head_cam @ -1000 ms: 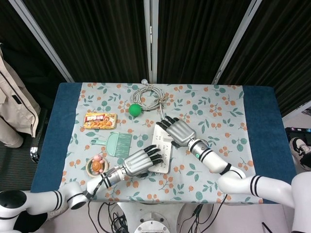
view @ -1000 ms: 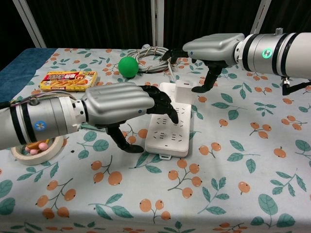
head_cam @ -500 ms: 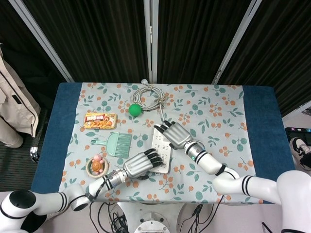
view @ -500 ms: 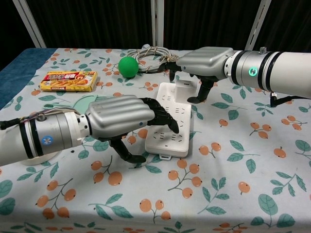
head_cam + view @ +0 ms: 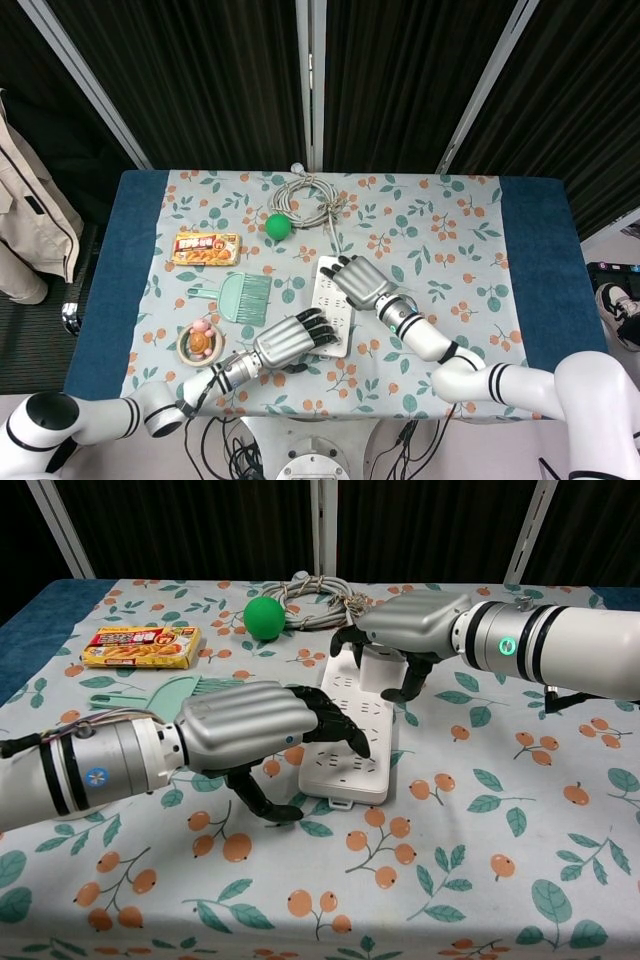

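Your left hand (image 5: 255,725) sits over the near left part of the power strip (image 5: 350,742), fingers curled down with the dark fingertips (image 5: 345,735) on or just above its socket face; contact cannot be confirmed, and nothing is gripped. Your right hand (image 5: 405,630) covers the far end of the strip, fingers bent down around the white plug (image 5: 378,665) seated there; whether it actually pinches the plug cannot be told. The strip lies flat near the middle of the desk (image 5: 530,260), long axis running away from you, between the two hands. Behind it: coiled cable (image 5: 308,203) and green ball (image 5: 277,226), both apart from the right hand. To the left: green brush (image 5: 240,297) just beside the strip, snack box (image 5: 206,247) further back, tape roll (image 5: 197,343) close to your left forearm.
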Motion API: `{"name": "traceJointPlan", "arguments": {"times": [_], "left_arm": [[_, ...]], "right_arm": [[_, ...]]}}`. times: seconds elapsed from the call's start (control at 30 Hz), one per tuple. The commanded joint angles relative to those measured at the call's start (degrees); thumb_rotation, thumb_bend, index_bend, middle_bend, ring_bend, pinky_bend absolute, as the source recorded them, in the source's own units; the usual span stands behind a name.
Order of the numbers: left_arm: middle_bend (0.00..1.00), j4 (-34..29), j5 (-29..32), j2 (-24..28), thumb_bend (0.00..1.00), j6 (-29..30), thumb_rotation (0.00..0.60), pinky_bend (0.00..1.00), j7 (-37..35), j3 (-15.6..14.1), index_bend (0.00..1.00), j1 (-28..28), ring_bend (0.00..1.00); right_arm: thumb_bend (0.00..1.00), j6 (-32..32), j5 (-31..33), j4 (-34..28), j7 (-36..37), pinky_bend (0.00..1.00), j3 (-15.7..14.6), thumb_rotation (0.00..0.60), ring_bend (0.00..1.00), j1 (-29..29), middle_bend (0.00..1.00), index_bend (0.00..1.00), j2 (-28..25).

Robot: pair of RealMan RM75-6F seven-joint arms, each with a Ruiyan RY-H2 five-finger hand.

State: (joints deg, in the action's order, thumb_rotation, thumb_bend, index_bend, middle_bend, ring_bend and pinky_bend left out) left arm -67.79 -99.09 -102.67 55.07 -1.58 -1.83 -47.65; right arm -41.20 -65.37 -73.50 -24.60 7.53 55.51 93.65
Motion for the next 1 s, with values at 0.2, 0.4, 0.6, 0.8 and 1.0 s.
{"name": "traceJointPlan", "arguments": {"times": [0.2, 0.4, 0.6, 0.8, 1.0], "left_arm": [[0.24, 0.98, 0.50, -0.47, 0.22, 0.31, 0.600, 0.13, -1.03, -0.50, 0.22, -0.20, 0.15], [0.24, 1.83, 1.14, -0.82, 0.22, -0.01, 0.600, 0.13, -2.31, -0.57, 0.22, -0.62, 0.15], [0.24, 2.50, 1.76, -0.98, 0.22, -0.29, 0.600, 0.13, -3.57, -0.64, 0.22, -0.94, 0.15], [0.24, 2.74, 1.98, -1.04, 0.22, -0.43, 0.600, 0.13, -4.26, -0.82, 0.22, -1.28, 0.15], [0.24, 2.71, 2.20, -1.00, 0.22, -0.56, 0.600, 0.13, -4.81, -0.89, 0.22, -1.63, 0.15]], "right_arm": [[0.35, -2.02, -2.05, 2.37, 1.62, 0.61, -0.45, 0.600, 0.40, -0.62, 0.50, 0.43, 1.80], [0.42, -2.90, -4.68, 3.95, 4.45, 0.67, -0.57, 0.600, 0.48, -0.84, 0.59, 0.56, 2.72], [0.46, -2.94, -7.19, 5.09, 7.24, 0.72, -0.99, 0.600, 0.55, -0.94, 0.66, 0.73, 2.64], [0.47, -3.96, -9.26, 5.45, 10.13, 0.73, -1.18, 0.600, 0.56, -1.59, 0.68, 0.79, 2.20], [0.47, -5.45, -11.14, 5.34, 12.23, 0.74, -1.51, 0.600, 0.56, -2.49, 0.68, 0.81, 1.49]]}}
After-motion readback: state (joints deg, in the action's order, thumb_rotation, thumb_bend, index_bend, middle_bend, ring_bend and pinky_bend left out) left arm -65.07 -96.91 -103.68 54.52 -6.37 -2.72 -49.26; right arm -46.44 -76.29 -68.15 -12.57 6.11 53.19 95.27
